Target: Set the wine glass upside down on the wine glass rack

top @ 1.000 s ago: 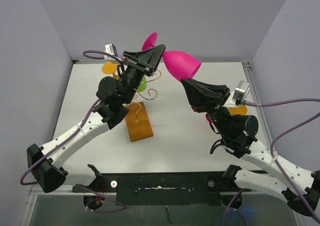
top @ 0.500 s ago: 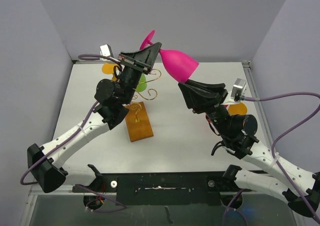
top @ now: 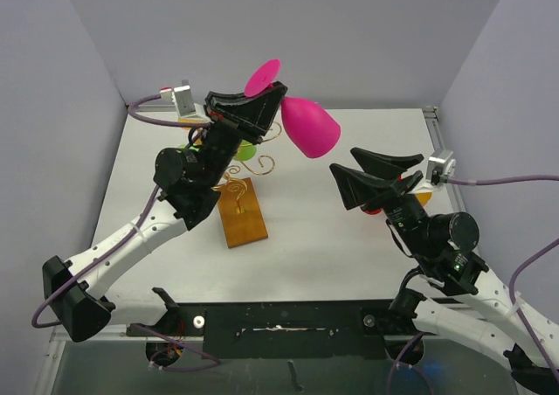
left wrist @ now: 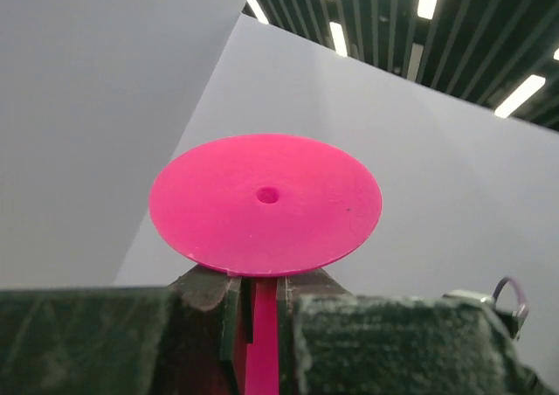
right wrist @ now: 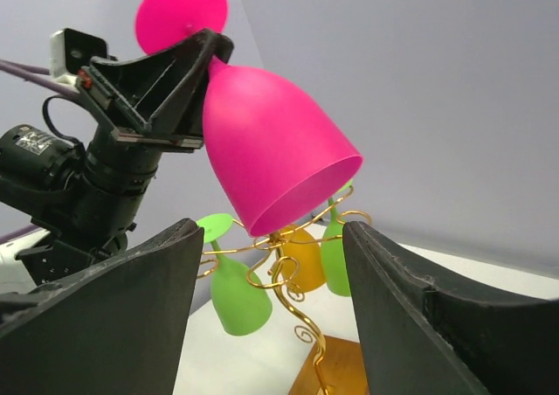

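The magenta wine glass [top: 307,126] hangs in the air above the rack, bowl mouth tilted down to the right, foot [top: 262,78] up and to the left. My left gripper [top: 278,98] is shut on its stem [left wrist: 260,343] just under the round foot [left wrist: 265,203]. My right gripper [top: 345,162] stands open and empty, below and right of the bowl [right wrist: 271,159], apart from it. The wine glass rack, gold wire [right wrist: 301,273] on a brown wooden base [top: 242,211], stands under the glass.
Two green glasses [right wrist: 236,294] [right wrist: 334,251] and an orange one [right wrist: 301,259] hang upside down on the rack's arms. An orange piece [top: 417,190] lies on the table behind my right arm. Grey walls close in the table at left, back and right.
My right gripper opened, let go of the bowl and drew back to the right. My left gripper closed on the stem and now carries the glass alone, raised slightly.
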### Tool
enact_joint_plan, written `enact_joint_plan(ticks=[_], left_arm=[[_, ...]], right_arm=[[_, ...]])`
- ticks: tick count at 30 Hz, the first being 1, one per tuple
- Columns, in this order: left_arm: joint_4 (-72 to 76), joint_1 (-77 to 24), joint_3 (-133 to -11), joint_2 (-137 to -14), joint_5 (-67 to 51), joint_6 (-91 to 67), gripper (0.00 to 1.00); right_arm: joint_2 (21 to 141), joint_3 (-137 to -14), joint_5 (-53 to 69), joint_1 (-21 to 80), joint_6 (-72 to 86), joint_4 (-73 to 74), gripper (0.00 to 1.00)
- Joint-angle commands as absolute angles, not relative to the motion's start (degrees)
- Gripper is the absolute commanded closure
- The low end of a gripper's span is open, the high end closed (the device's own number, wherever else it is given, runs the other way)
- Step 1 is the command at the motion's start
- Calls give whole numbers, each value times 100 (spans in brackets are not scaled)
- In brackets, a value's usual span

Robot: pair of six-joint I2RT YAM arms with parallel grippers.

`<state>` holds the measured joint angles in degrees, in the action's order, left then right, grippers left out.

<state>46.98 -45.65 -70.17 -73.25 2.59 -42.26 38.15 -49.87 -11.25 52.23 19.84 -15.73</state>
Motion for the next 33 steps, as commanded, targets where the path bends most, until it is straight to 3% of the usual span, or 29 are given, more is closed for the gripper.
enact_joint_plan(ticks=[1, 8, 18, 28, 33], left_arm=[[5366, -4544, -6908, -7014, -730, -2503, 100], [5132, -4544, -6777, -6906, -2178, -586, 100], [4713, -4553, -6687, -6798, -2794, 753, 100], [4735, -4553, -6663, -6921, -2903, 842, 100], [4807, -4553, -6589, -6937, -2543, 823, 100]], right_arm=[[3597, -5456, -1456, 5265, 1978, -859, 34], [4112, -6318, -1555, 5263, 2519, -595, 33], [5359, -7562, -1158, 5265, 3868, -379, 35], [5512, -7427, -1072, 5264, 4247, -684, 56], [5347, -7201, -1333, 5257, 4271, -802, 54]])
